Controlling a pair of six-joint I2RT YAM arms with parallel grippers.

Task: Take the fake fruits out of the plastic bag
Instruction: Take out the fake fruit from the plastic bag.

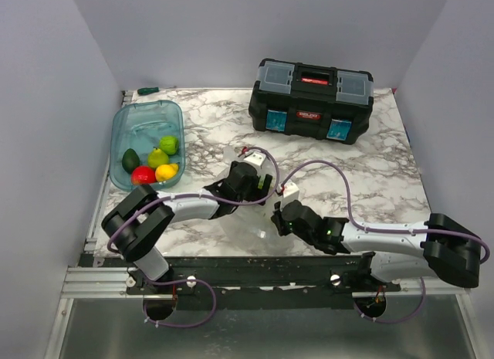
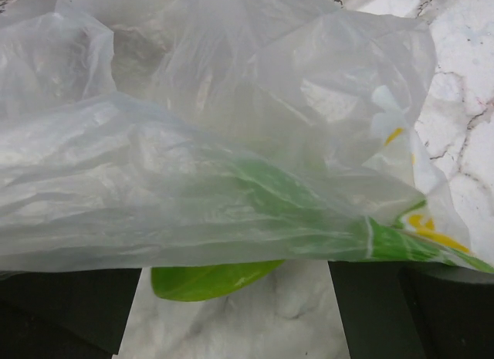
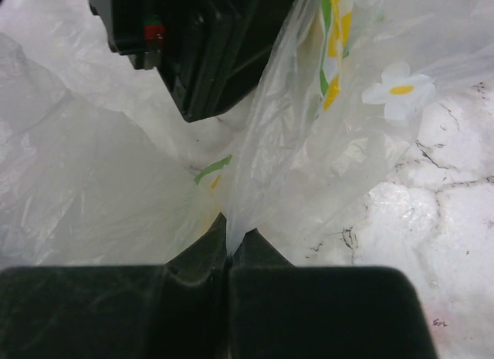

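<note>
1. Only the left wrist view shows how the left gripper point(image 2: 231, 286) stands. Its two dark fingers point(image 2: 69, 316) are spread wide, and nothing is clamped between them.
2. In that view the plastic bag point(image 2: 231, 143) is draped just ahead of the fingertips and fills nearly the whole picture.
3. A glossy lime-green rounded shape point(image 2: 208, 280) is seen there, between the fingers and under the bag's lower edge. It touches neither finger. Whether it is one of the fruits cannot be told.
4. Only the right wrist view shows the right gripper point(image 3: 229, 247) closed tight, with a fold of the bag pinched between its pads. The film fans upward and outward from the fingertips, and the black body of the left gripper is seen just beyond it.
5. The top view alone gives the wider layout. The two grippers are set near each other over the marble-patterned table point(image 1: 370, 181), and the clear bag can hardly be made out there.
6. Five fake fruits point(image 1: 154, 164) lie in a teal tub point(image 1: 147, 116), well apart from the left gripper on its outer side. A black toolbox point(image 1: 312, 100) stands far beyond both grippers.
7. The bag is thin, crinkled and cloudy-clear, printed with green leaves and white flowers with yellow centres. The fruits are smooth and shiny: red, yellow, two lime-green and one dark green. The tub is rigid and translucent.
</note>
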